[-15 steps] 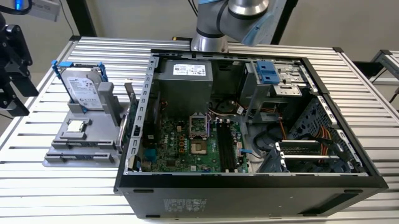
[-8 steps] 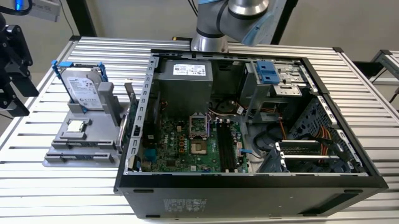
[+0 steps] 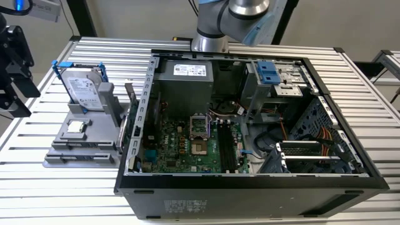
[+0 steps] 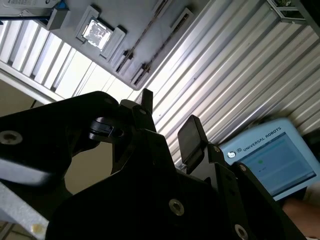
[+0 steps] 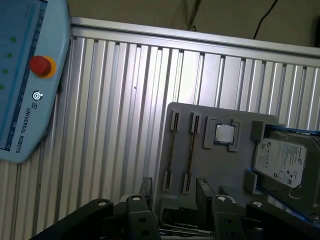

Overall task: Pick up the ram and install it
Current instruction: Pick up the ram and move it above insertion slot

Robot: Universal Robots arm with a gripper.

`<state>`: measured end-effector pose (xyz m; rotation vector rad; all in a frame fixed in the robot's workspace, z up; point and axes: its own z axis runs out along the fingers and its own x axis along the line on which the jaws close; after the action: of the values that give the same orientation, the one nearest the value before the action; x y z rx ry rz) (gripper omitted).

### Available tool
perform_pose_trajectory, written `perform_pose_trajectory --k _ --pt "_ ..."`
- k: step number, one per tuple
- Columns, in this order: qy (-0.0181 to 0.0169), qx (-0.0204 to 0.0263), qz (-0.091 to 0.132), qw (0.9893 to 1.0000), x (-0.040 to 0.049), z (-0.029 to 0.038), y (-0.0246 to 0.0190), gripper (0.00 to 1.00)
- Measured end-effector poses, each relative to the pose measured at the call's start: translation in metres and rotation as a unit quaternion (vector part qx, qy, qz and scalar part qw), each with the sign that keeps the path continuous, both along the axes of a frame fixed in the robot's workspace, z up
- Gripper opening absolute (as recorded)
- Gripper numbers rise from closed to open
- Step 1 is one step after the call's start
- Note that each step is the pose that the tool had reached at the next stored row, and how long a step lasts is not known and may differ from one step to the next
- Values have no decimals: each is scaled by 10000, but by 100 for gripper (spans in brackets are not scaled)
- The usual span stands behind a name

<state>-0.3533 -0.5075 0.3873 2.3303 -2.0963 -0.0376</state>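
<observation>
On the slatted table (image 3: 75,187), toward the exterior view's left, sits a grey tray (image 3: 93,140). A hard drive (image 3: 84,91) stands upright at the tray's far end, and a processor chip (image 3: 76,125) lies flat in the middle.

In the first wrist view the ram (image 5: 170,150) shows as a thin strip on edge between slotted holders at the tray's other end. A second strip like it lies just beside it.

The tool (image 5: 175,189) hangs near that end. Its fingers (image 4: 192,135) are spread wide, with nothing between them.

A control pendant (image 5: 25,100) lies on the table, well apart from the tray.

To the tray's right lies the open computer case (image 3: 250,187). It holds a green motherboard (image 3: 181,145) with long black slots (image 3: 228,145). A light-blue latch (image 3: 269,72) sits on the drive bay further right, and the arm (image 3: 216,23) rises behind.
</observation>
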Motion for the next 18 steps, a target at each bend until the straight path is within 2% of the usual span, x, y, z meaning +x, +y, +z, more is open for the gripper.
perform_pose_trajectory --k 7,13,18 --pt "-58 0 -55 10000 0 -13 0 100" --pt "-63 -2 -297 9995 -1 -23 0 100" --pt "-63 -4 -603 9982 0 -38 0 100"
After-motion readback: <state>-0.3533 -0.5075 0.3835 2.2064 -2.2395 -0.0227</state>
